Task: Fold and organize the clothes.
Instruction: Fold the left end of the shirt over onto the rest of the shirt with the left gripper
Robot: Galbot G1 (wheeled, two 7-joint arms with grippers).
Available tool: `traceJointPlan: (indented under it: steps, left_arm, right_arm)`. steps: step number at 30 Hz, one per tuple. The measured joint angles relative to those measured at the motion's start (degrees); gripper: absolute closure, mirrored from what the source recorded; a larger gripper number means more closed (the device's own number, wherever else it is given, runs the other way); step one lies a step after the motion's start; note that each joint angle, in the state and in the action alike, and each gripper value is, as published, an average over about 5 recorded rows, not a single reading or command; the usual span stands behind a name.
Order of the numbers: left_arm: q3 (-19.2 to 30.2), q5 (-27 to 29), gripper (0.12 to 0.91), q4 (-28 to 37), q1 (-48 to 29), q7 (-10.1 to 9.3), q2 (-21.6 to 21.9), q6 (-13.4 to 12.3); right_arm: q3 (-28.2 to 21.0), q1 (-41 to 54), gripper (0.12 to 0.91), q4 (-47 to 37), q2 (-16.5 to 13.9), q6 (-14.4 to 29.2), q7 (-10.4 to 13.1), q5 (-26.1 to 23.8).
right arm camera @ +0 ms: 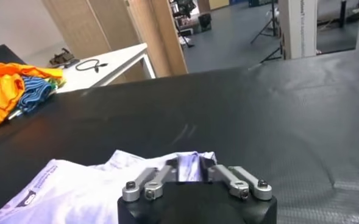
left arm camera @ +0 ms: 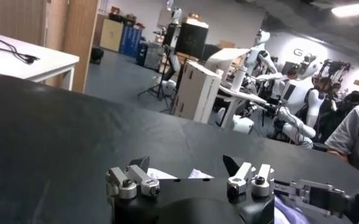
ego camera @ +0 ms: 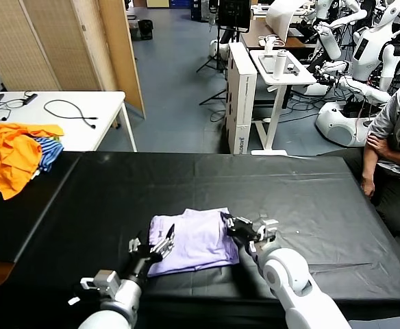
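Near the front edge of the black counter lies the lavender T-shirt, partly folded. At its right edge the right gripper has its fingers clamped together on a fold of the fabric, the pinch itself hidden behind the wrist. At its left edge the left gripper holds its fingers apart. Well apart, far left, sits an orange and blue-striped heap.

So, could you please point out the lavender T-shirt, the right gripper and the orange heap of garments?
lavender T-shirt (ego camera: 196, 240), head view, middle of the folded fabric.
right gripper (ego camera: 231, 227), head view, fingertips at the shirt's edge.
orange heap (ego camera: 11, 156), head view, orange cloth.
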Motion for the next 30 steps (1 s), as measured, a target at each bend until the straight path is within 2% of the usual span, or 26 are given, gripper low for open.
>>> traceJointPlan:
  steps: [12, 14, 16, 20, 21, 25, 27, 30]
  left_arm:
    - [-0.3, 0.2, 0.123, 0.4, 0.1, 0.11, -0.5, -1.1]
    - [-0.4, 0.4, 0.123, 0.6, 0.2, 0.38, -0.7, -1.7]
    - [-0.6, 0.6, 0.123, 0.9, 0.4, 0.92, -0.9, -2.6]
    - [-1.0, 1.0, 0.123, 2.0, 0.4, 2.1, -1.7, -4.5]
    - [-1.0, 1.0, 0.123, 2.2, 0.4, 2.38, -2.0, -5.0]
    - [-1.2, 0.6, 0.123, 3.6, -0.2, 3.89, -3.0, -6.8]
    - [-1.3, -0.1, 0.123, 4.5, -0.6, 4.46, -3.4, -7.4]
    - [-1.6, -1.3, 0.123, 6.2, -1.3, 4.77, -3.8, -8.2]
  right_arm:
    - [3.1, -4.6, 0.876, 2.8, -1.5, -1.6, 1.3, -4.3]
    - [3.6, -5.3, 0.819, 3.2, -1.4, -1.6, 1.2, -3.8]
    - [4.4, -6.0, 0.724, 4.0, -1.2, -1.3, 1.0, -2.6]
    - [6.9, -8.0, 0.498, 6.8, -0.4, -0.5, 0.4, -0.4]
    - [7.6, -8.5, 0.423, 7.7, -0.4, -0.2, 0.3, -0.2]
    - [9.9, -11.0, 0.202, 11.3, -0.6, 1.0, 0.2, 0.0]
    - [10.5, -11.9, 0.142, 13.0, -0.9, 1.4, 0.2, 0.1]
    - [11.1, -12.9, 0.121, 15.2, -1.1, 1.6, 0.4, 0.4]
